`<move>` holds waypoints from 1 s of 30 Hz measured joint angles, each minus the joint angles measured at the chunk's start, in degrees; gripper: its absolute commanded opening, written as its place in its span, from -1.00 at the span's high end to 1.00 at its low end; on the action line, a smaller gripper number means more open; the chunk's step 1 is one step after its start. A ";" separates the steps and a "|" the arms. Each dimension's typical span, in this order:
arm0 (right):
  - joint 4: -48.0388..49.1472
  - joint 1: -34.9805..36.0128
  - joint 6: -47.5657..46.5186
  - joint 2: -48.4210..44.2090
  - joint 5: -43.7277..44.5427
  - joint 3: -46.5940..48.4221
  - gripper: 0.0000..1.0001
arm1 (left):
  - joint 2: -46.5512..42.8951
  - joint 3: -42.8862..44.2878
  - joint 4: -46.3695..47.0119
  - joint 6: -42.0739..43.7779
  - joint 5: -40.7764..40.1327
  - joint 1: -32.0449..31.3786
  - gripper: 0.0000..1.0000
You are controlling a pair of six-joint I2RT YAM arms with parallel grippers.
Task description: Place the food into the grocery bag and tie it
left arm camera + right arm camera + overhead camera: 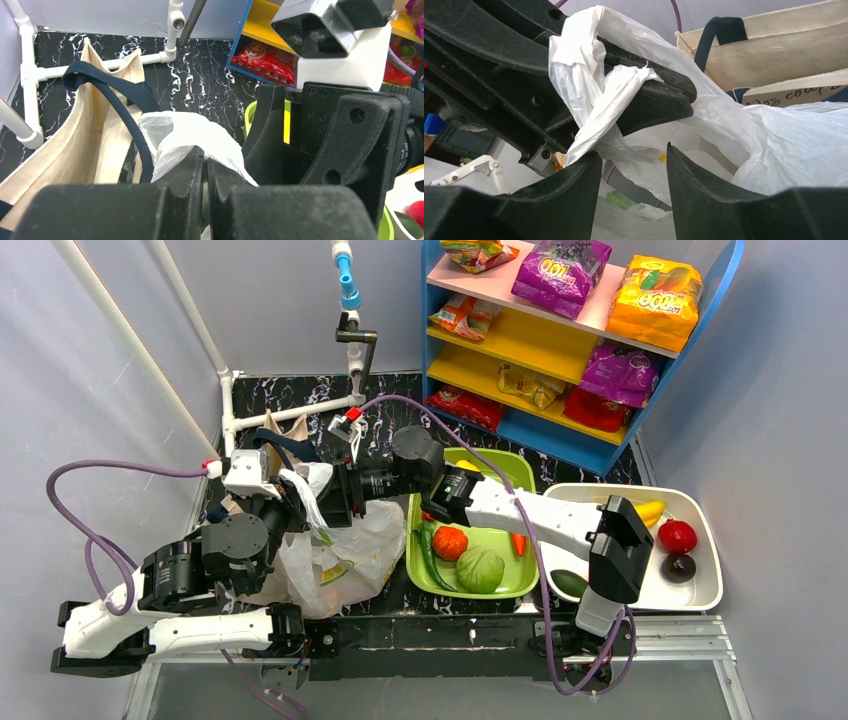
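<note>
The left claw is clamped tight on a handle of the grocery bag, slumped beside the green tray; the right claw gapes half-open at its twisted handles, gripping nothing; contents unclear

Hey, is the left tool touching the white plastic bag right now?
Touching. The left wrist view shows the left tool shut on the white plastic bag, its film pinched between the jaws.

Handwritten "Nos coup…" partly readable on canvas tote
</note>
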 measured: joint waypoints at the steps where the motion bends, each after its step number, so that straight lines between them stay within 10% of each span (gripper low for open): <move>1: -0.15 0.15 0.04 0.11 0.35 0.09 -0.12 | 0.11 0.02 -0.04 -0.31 -0.31 0.00 1.00; 13: -2.99 3.56 -0.20 0.24 9.27 1.16 0.11 | 0.92 2.27 -4.44 -5.25 -2.29 0.00 1.00; 20: -4.68 5.88 -1.14 2.32 12.79 5.09 0.97 | -1.44 2.36 -6.67 -8.22 -3.08 0.00 1.00; 30: -10.82 6.71 -2.73 2.95 14.29 8.04 0.97 | -2.51 2.36 -9.70 -12.50 -1.88 0.00 1.00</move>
